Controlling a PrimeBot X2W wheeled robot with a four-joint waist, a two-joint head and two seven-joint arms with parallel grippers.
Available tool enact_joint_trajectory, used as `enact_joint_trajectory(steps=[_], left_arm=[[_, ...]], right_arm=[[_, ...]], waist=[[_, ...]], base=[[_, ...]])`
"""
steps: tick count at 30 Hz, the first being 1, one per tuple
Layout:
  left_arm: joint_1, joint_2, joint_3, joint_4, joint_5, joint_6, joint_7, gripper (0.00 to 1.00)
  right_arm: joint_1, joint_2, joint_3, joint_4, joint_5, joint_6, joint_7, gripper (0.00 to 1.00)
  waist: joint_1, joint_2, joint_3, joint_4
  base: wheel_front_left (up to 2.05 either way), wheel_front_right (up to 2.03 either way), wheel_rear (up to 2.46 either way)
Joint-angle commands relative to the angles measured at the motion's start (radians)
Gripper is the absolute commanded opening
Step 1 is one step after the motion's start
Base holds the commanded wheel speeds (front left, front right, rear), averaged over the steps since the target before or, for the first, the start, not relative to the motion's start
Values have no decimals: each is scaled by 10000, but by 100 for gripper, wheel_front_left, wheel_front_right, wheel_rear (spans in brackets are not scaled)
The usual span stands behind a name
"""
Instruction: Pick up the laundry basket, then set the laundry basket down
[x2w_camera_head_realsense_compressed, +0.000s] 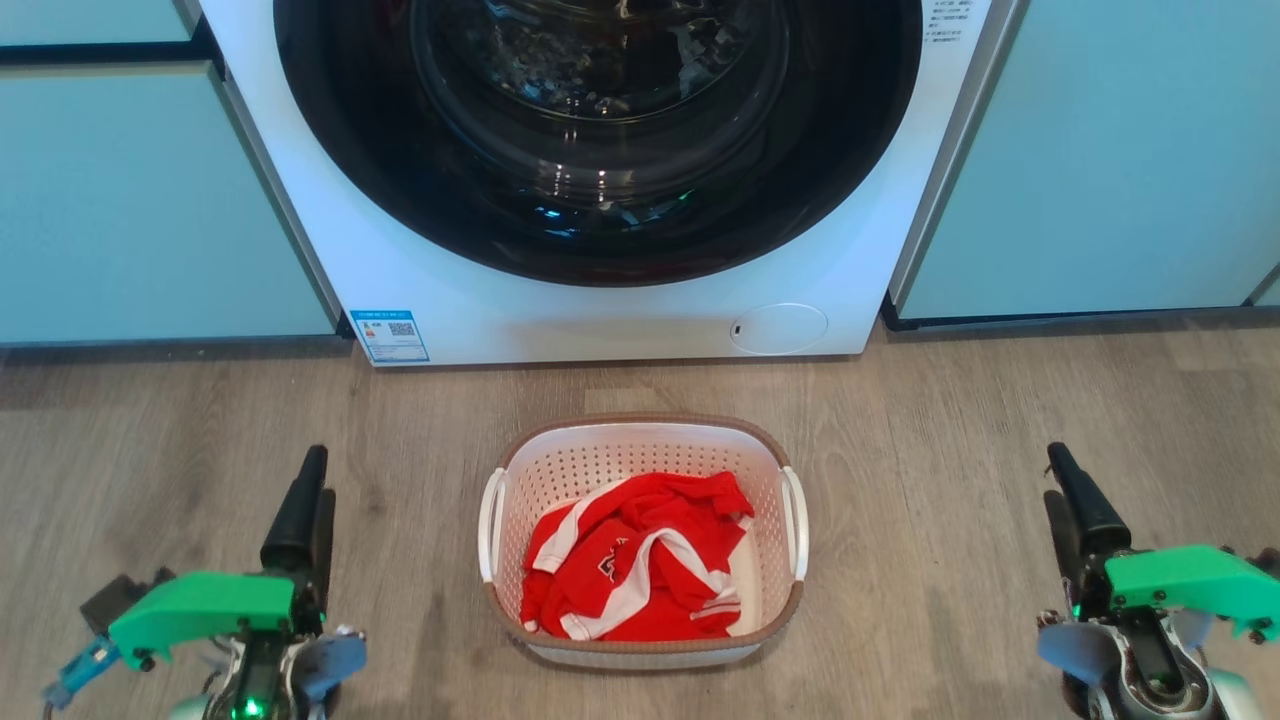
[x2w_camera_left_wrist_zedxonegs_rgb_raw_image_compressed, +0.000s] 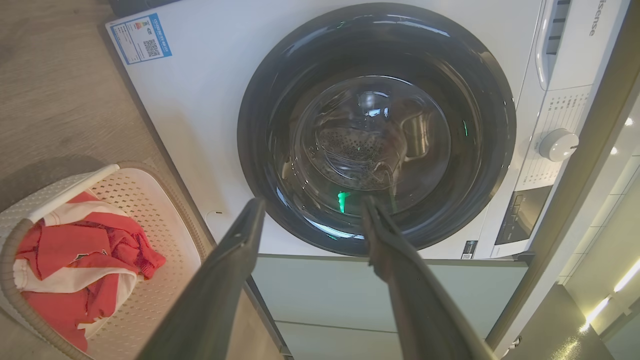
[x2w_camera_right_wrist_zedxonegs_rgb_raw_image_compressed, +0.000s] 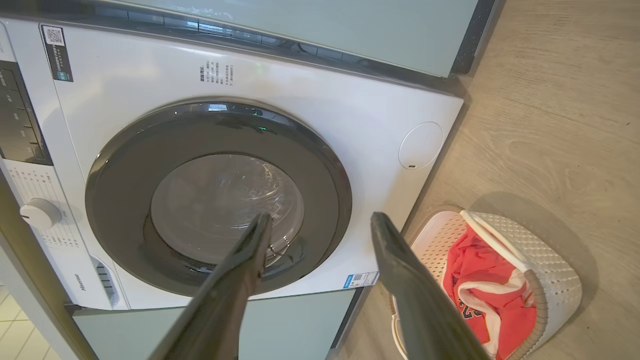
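Note:
The laundry basket (x2w_camera_head_realsense_compressed: 604, 462) stands on the wooden floor in the middle of the head view, white with perforated walls, a brown rim and a white handle on each side. A red-and-white garment (x2w_camera_head_realsense_compressed: 640, 560) lies crumpled inside it. My left gripper (x2w_camera_head_realsense_compressed: 312, 480) is low at the left, well apart from the basket, open and holding nothing. At the right my right gripper (x2w_camera_head_realsense_compressed: 1062, 475) is equally far off, open and holding nothing. In the left wrist view the open left gripper (x2w_camera_left_wrist_zedxonegs_rgb_raw_image_compressed: 314, 205) has the basket (x2w_camera_left_wrist_zedxonegs_rgb_raw_image_compressed: 165, 215) to its left. In the right wrist view the open right gripper (x2w_camera_right_wrist_zedxonegs_rgb_raw_image_compressed: 322, 220) has the basket (x2w_camera_right_wrist_zedxonegs_rgb_raw_image_compressed: 550, 270) at its right.
A white front-loading washing machine (x2w_camera_head_realsense_compressed: 600, 320) with its dark round door shut stands just behind the basket. Pale teal cabinet fronts (x2w_camera_head_realsense_compressed: 140, 200) flank it on both sides. Bare wooden floor (x2w_camera_head_realsense_compressed: 950, 450) lies between each gripper and the basket.

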Motion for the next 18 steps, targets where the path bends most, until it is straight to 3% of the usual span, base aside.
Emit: enact_joint_trajectory(steps=[1,18], left_arm=[[-590,206,-10,-351,217,-18,-93,100],[-864,243,-20,-759,3825,310,-597,100]], right_arm=[[-541,-258,65,-377,-256,-3,-93,100],[-978,-362,273,-630,-3939,-5,-593,100]], waist=[[0,0,-2,-1],[0,0,-3,-23]], base=[[0,0,0],[0,0,0]])
